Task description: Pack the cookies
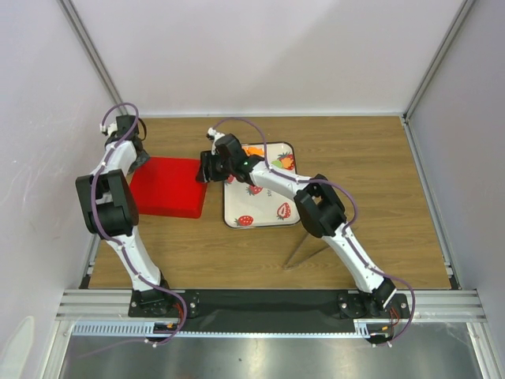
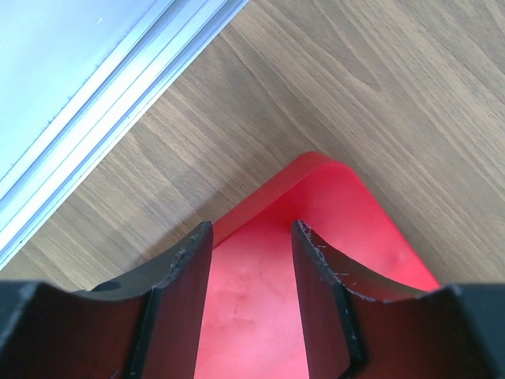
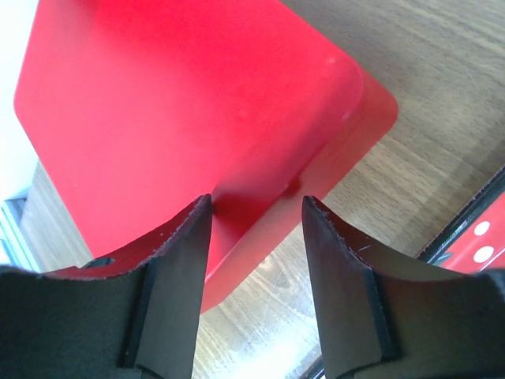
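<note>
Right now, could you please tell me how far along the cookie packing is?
Done: nothing I can confirm; the red box shows only a closed red top. In hand: the left tool and right tool stand open over its edges. Left: something orange, perhaps cookies, sits on the tray.

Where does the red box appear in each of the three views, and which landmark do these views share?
Top external: the red box lies left of centre, beside the patterned tray.
Left wrist: the red box is at lower centre, with a rounded corner pointing up.
Right wrist: the red box fills the upper left.
Shared landmark: the wooden table, which shows around the box in all three views.
</note>
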